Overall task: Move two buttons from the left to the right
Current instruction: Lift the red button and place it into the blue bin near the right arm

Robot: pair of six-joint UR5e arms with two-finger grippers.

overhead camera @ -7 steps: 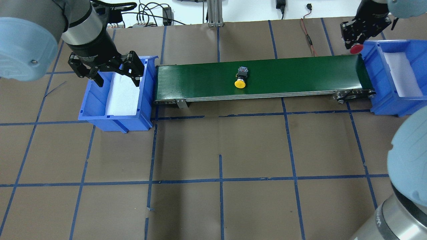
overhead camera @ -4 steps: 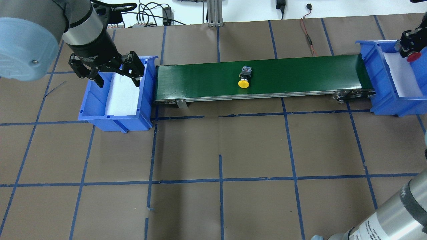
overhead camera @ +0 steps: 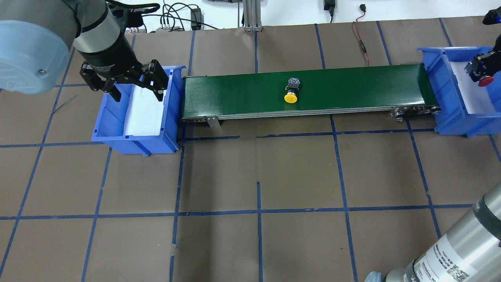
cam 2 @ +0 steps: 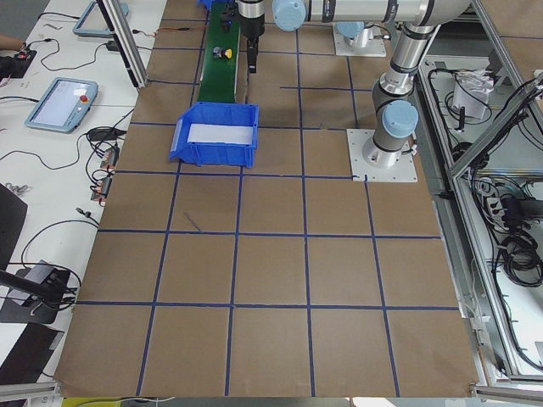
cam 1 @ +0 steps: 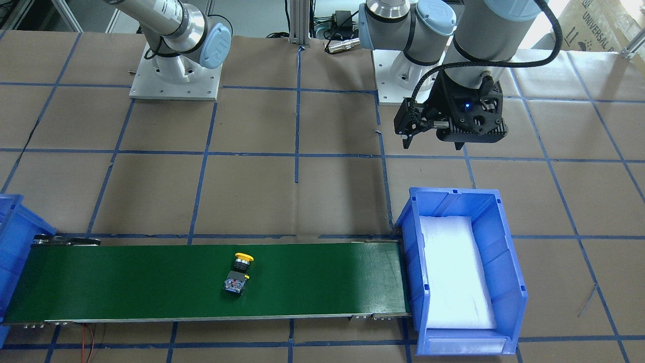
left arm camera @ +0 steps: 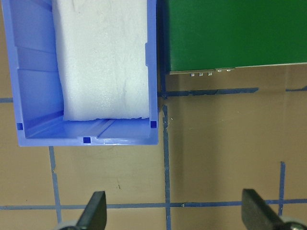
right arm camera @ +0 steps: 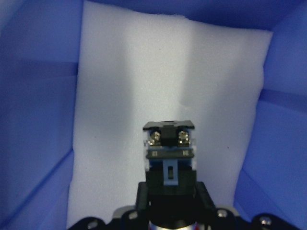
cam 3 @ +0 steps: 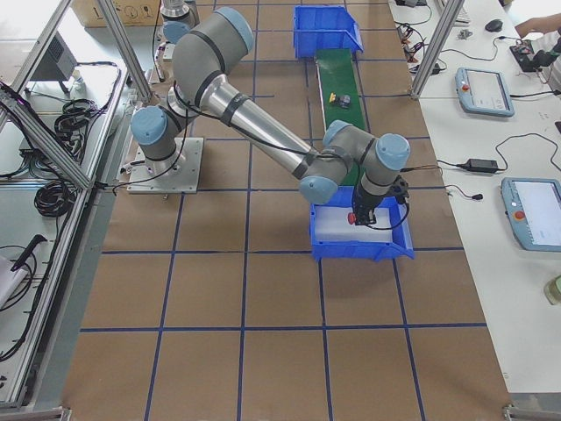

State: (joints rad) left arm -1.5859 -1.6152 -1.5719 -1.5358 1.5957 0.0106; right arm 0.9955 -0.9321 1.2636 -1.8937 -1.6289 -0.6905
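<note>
— Hanging inside the walls of the right-hand blue bin [overhead camera: 454, 124], the right gripper [overhead camera: 482, 69] has its jaws clamped on the red button [overhead camera: 486, 81]. Can you see it from where you stand?

— I can. The wrist camera shows the contact block pointing out ahead of the jaws, over the white foam pad [overhead camera: 467, 92] that lines the bin. Whether the button touches the pad, I cannot tell. Where is the other one?

— The yellow button [overhead camera: 292, 91] lies on its side about midway along the green conveyor belt [overhead camera: 352, 86]. Its cap points toward the robot and its grey-black block toward the operators' edge. It is well apart from both grippers.

— And the left arm?

— The left gripper [overhead camera: 137, 93] hovers high by the left-hand blue bin [overhead camera: 107, 117], jaws spread wide apart. In its wrist view only brown paper shows between the two fingertips.

— What does that camera look down on?

— On the bin's foam liner [left arm camera: 100, 57], with the end of the belt just beside the bin wall. Below that is the papered surface [overhead camera: 297, 172], ruled into squares with blue tape [overhead camera: 258, 211]. One bin sits at each end of the belt.
</note>
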